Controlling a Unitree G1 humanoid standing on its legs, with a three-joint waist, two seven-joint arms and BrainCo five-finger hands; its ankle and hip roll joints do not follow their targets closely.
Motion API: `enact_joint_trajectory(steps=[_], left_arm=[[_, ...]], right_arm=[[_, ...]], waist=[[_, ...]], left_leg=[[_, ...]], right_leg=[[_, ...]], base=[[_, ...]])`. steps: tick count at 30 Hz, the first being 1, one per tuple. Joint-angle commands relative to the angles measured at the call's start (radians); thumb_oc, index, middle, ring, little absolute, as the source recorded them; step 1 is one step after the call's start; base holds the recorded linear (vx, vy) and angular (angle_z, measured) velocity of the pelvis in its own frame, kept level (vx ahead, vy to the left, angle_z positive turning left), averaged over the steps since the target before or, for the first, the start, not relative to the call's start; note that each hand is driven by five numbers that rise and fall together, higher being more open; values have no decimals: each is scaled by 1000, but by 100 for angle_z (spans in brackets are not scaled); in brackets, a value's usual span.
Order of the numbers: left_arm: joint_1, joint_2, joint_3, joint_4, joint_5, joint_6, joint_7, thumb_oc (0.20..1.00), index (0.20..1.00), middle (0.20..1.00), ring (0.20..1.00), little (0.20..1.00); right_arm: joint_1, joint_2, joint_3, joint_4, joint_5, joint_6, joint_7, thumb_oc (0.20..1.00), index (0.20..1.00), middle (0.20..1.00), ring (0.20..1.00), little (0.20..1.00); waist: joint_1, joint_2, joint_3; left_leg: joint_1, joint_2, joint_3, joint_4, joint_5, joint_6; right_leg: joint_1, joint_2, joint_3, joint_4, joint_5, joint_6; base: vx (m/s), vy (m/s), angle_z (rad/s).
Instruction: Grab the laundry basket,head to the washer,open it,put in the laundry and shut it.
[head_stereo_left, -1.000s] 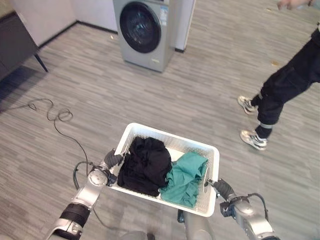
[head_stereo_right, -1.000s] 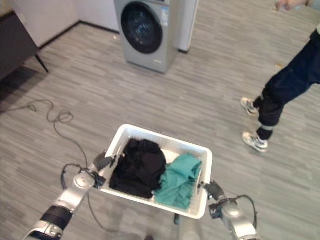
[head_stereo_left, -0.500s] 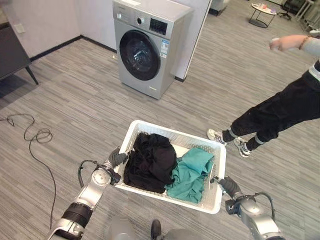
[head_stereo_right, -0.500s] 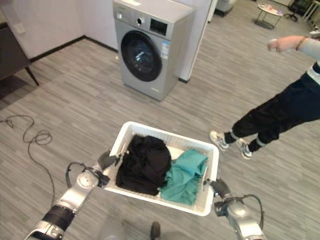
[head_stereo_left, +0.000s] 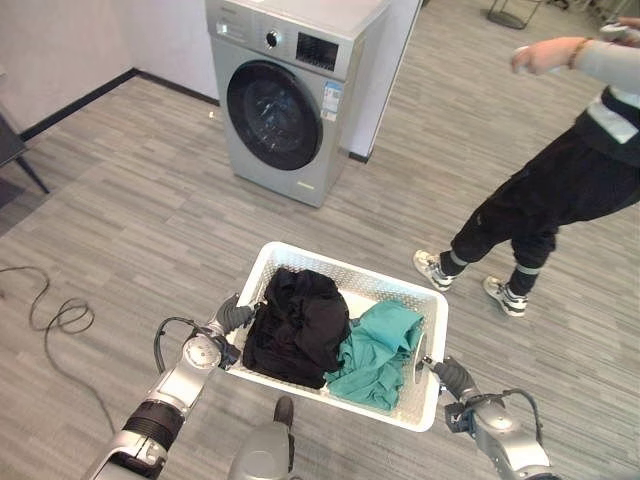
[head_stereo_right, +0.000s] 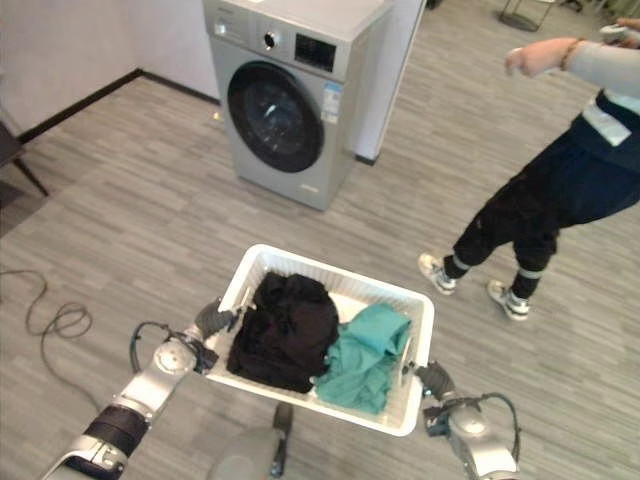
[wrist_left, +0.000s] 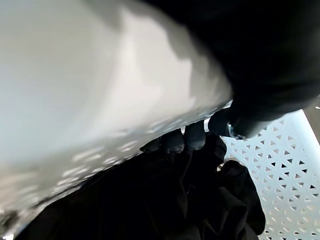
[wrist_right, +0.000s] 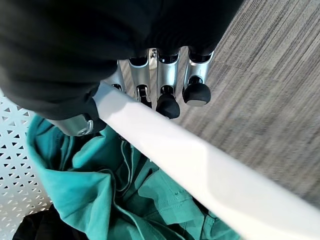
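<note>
Fingers (wrist_right: 167, 85) of the right hand (head_stereo_left: 455, 380) curl round the rim of the laundry basket (head_stereo_left: 428, 305); the left hand (head_stereo_left: 228, 318) hooks the opposite rim likewise. Carried between them — short of the washer (head_stereo_left: 285, 95), its door closed — the basket should stay level, both grips firm, so the black clothes (head_stereo_left: 297, 325) and teal garment (head_stereo_left: 378, 350) stay in.

The floor (head_stereo_left: 150, 210) is made of grey wood-look planks, laid in rows. A silver washer (head_stereo_left: 290, 95) stands on the floor, against the white wall, and its round dark door is closed. A dark skirting runs along the wall left of the washer. To the right of the washer, well apart from it, a person (head_stereo_left: 545, 195) stands on the floor in dark trousers and light sneakers, with the two feet set apart. Behind the washer to the right, far off, the base of a small table (head_stereo_left: 510, 14) rests on the floor.
</note>
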Motion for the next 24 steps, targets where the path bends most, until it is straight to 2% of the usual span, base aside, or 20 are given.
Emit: enact_joint_trajectory(steps=[1, 3, 4, 5, 6, 7, 9, 10, 11, 13, 14, 15, 16, 24], left_arm=[[-17, 29, 48, -31, -14, -48, 24, 200, 200, 200, 200, 200], [-14, 34, 46, -36, -20, -44, 29, 200, 200, 200, 200, 200], [-15, 34, 47, -36, -20, -45, 29, 200, 200, 200, 200, 200], [-9, 45, 60, -62, -25, -38, 28, 200, 200, 200, 200, 200], [-1, 46, 66, -70, -26, -39, 24, 200, 200, 200, 200, 200], [1, 46, 66, -71, -25, -38, 24, 200, 200, 200, 200, 200], [10, 46, 72, -79, -35, -44, 19, 200, 200, 200, 200, 200], [13, 45, 74, -81, -35, -45, 19, 200, 200, 200, 200, 200], [16, 37, 76, -73, -32, -47, 23, 200, 200, 200, 200, 200], [17, 34, 77, -72, -26, -48, 24, 200, 200, 200, 200, 200], [9, 33, 75, -67, -15, -49, 29, 200, 200, 200, 200, 200], [20, 26, 81, -62, -2, -52, 24, 200, 200, 200, 200, 200], [27, 19, 80, -54, -2, -54, 20, 200, 200, 200, 200, 200], [75, -3, 76, -38, -20, -64, 12, 200, 200, 200, 200, 200]], right_arm=[[-54, -20, -94, -71, 56, -114, 21, 200, 200, 200, 200, 200], [-74, -14, -82, -70, 47, -115, 26, 200, 200, 200, 200, 200], [-76, -14, -82, -70, 47, -116, 25, 200, 200, 200, 200, 200], [-85, -7, -84, -63, 54, -116, 28, 200, 200, 200, 200, 200], [-81, -9, -91, -63, 54, -115, 29, 200, 200, 200, 200, 200], [-80, -10, -91, -63, 54, -115, 29, 200, 200, 200, 200, 200], [-76, -15, -103, -50, 58, -120, 26, 200, 200, 200, 200, 200], [-72, -15, -110, -46, 60, -122, 23, 200, 200, 200, 200, 200], [-61, -15, -122, -33, 58, -124, 19, 200, 200, 200, 200, 200], [-53, -14, -128, -31, 57, -125, 19, 200, 200, 200, 200, 200], [-42, -10, -135, -32, 63, -124, 22, 200, 200, 200, 200, 200], [-26, -4, -146, -27, 64, -129, 22, 200, 200, 200, 200, 200], [-12, -3, -153, -25, 65, -129, 27, 200, 200, 200, 200, 200], [32, -17, -191, -19, 77, -145, 28, 200, 200, 200, 200, 200]], waist=[[-13, 12, -78], [-33, 34, -63], [-32, 32, -62], [-44, 62, -53], [-52, 70, -54], [-56, 71, -53], [-69, 83, -52], [-74, 85, -50], [-86, 80, -40], [-95, 77, -32], [-95, 66, -34], [-93, 47, -45], [-96, 43, -53], [-115, 47, -86]], left_leg=[[-58, 26, -48, 44, -13, -17], [-18, 30, -41, 40, -37, 2], [-18, 28, -38, 40, -38, 2], [47, 32, -33, 17, -65, 9], [65, 34, -35, 7, -74, 6], [68, 34, -39, 6, -75, 5], [90, 42, -42, -3, -94, -7], [99, 45, -44, -1, -106, -14], [113, 42, -53, 13, -131, -23], [123, 37, -55, 22, -145, -23], [124, 27, -51, 33, -159, -25], [122, 14, -39, 50, -170, -23], [127, 14, -38, 47, -171, -25], [147, 35, -45, 0, -160, -41]], right_leg=[[-125, 28, -37, 193, 146, 80], [-196, 14, -49, 327, 201, 94], [-201, 12, -46, 335, 197, 95], [-276, -61, -137, 319, 180, 84], [-290, -80, -163, 272, 156, 74], [-285, -80, -167, 269, 154, 73], [-299, -116, -199, 149, 141, 67], [-310, -134, -198, 82, 155, 71], [-333, -162, -174, -23, 200, 85], [-338, -162, -156, -56, 223, 89], [-310, -167, -159, -108, 216, 93], [-275, -172, -160, -133, 240, 107], [-267, -165, -152, -138, 247, 110], [-232, -138, -163, -180, 243, 110]], base=[[105, 127, -6], [133, 145, 5], [230, 164, 6], [248, 128, 1], [261, 123, -15], [149, 0, -18], [137, -54, 14], [169, -144, 20], [162, -146, 5], [92, -76, 4], [84, -73, 33], [119, -105, 36], [131, -111, 33], [55, -77, -3]])
